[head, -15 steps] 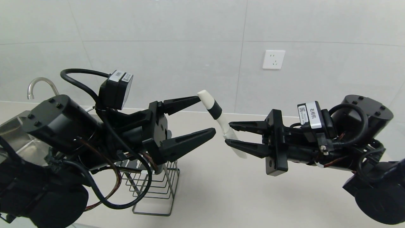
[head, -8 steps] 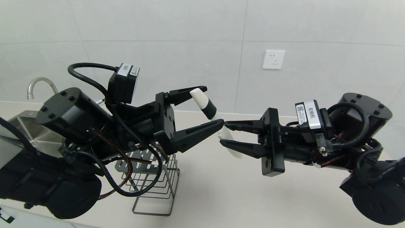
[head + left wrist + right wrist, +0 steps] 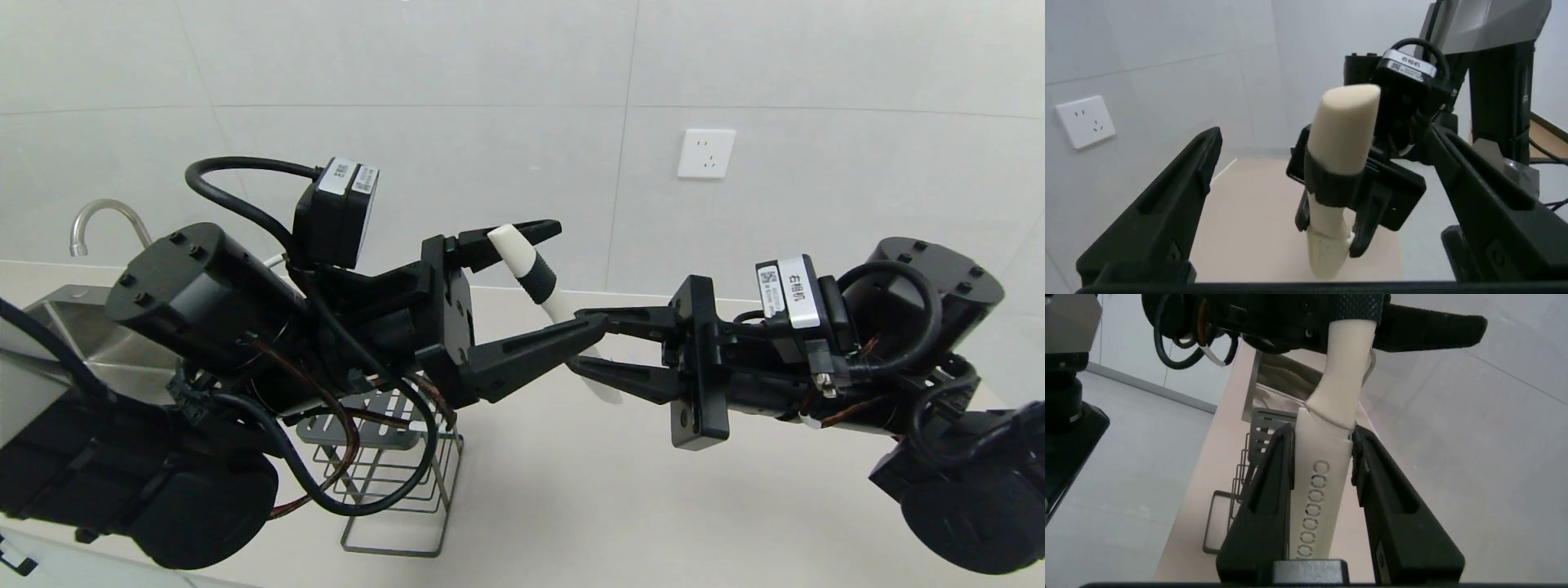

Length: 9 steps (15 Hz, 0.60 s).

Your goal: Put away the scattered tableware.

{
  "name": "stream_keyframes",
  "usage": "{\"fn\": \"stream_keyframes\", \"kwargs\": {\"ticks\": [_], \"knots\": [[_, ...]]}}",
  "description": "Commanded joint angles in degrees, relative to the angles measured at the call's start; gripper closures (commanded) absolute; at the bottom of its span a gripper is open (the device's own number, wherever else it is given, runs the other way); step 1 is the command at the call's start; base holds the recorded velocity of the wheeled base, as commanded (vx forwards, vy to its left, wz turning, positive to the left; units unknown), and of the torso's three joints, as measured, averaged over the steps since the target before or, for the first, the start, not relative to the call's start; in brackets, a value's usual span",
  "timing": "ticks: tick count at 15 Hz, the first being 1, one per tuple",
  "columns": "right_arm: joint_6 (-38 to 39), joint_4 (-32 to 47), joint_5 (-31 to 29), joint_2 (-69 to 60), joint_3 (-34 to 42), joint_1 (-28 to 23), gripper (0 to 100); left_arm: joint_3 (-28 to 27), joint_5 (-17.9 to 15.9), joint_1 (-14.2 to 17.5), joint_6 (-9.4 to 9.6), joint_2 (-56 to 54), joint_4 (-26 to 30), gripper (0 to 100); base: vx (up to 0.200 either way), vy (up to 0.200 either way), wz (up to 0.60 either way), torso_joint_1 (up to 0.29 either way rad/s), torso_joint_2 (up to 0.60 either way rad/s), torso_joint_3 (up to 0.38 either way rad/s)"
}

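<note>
Beige countertop (image 3: 571,506) w/ wire rack (image 3: 434,475) on it, sink (image 3: 90,343) at L

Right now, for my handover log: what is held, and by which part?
The right gripper clamps the white, black-banded utensil by its perforated flat end; the left gripper is open.

White utensil (image 3: 535,273) with black-banded handle and perforated flat end, tilted handle-up, flat end gripped in right hand (image 3: 578,340).

Kitchen counter (image 3: 571,498) (steel sink (image 3: 82,335), faucet (image 3: 100,214))
</note>
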Motion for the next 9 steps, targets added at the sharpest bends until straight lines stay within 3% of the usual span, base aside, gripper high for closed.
{"fn": "stream_keyframes", "kwargs": {"ticks": [1, 6, 7, 9], "knots": [[0.0, 0.0, 0.0, 0.3, -0.7, 0.0, 100, 0.0, 0.0, -0.5, -0.32, 0.0, -0.1, 100, 0.000, 0.000, 0.00, 0.000, 0.00, 0.000], [-0.1, 0.1, -0.3, 0.6, -1.1, -0.4, 100, 0.1, 0.0, -0.9, -0.50, 0.0, -0.1, 100, 0.000, 0.000, 0.00, 0.000, 0.00, 0.000], [-0.1, 0.2, -1.3, 0.6, -1.0, -0.3, 0, 0.1, 0.0, -0.9, -0.50, -0.1, -0.1, 100, 0.000, 0.000, 0.00, 0.000, 0.00, 0.000], [-0.3, 0.3, -2.0, 0.7, -0.4, 0.2, 0, 0.2, 0.0, -0.8, -0.41, -0.1, -0.1, 100, 0.000, 0.000, 0.00, 0.000, 0.00, 0.000]]}}
